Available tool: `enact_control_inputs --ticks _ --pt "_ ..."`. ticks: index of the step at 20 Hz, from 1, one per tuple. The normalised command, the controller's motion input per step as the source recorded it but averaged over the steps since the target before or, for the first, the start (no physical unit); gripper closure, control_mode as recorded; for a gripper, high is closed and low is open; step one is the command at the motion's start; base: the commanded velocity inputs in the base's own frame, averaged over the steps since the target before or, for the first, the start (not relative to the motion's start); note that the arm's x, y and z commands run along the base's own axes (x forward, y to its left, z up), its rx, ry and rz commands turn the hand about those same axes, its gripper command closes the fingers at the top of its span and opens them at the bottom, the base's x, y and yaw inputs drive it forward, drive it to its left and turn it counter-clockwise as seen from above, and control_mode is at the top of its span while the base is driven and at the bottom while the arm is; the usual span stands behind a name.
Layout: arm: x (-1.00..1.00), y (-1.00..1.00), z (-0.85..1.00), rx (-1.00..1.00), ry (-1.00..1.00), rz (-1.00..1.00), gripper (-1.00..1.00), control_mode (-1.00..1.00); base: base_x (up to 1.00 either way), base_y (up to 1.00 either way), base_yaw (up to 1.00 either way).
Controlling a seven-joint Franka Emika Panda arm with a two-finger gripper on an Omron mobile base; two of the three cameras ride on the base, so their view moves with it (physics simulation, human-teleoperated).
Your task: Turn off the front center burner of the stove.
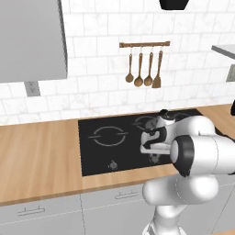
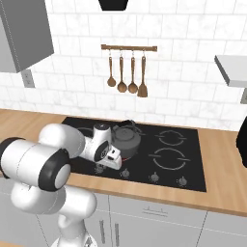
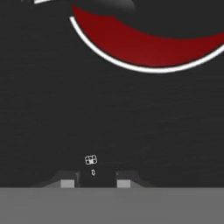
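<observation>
While the white arm bends low over the stove [image 2: 188,159], its pincer [image 3: 95,180] hangs just above the black glass at the front edge, tips slightly apart with nothing between them. Small white markings [image 3: 91,160] sit on the glass just past the tips. Beyond, the front center burner [image 3: 148,46] glows red inside its pale ring, under the dark kettle [image 2: 126,137]. Behind, wooden utensils [image 2: 127,72] hang on the tiled wall above the wooden countertop [image 2: 226,159].
</observation>
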Motion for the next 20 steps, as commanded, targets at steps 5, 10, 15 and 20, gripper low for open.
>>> enact_control_inputs --ticks 5,10,15,20 --pt "-0.53 0.00 -0.27 0.02 0.15 -0.28 1.00 -1.00 0.00 0.00 0.00" --pt "-0.63 0.00 -0.25 0.03 0.12 -0.24 1.00 -1.00 0.00 0.00 0.00" --pt "-0.75 0.00 -0.20 0.06 0.08 -0.23 1.00 -1.00 0.00 0.00 0.00" --pt "-0.70 0.01 -0.14 0.08 0.12 -0.25 1.00 -1.00 0.00 0.00 0.00"
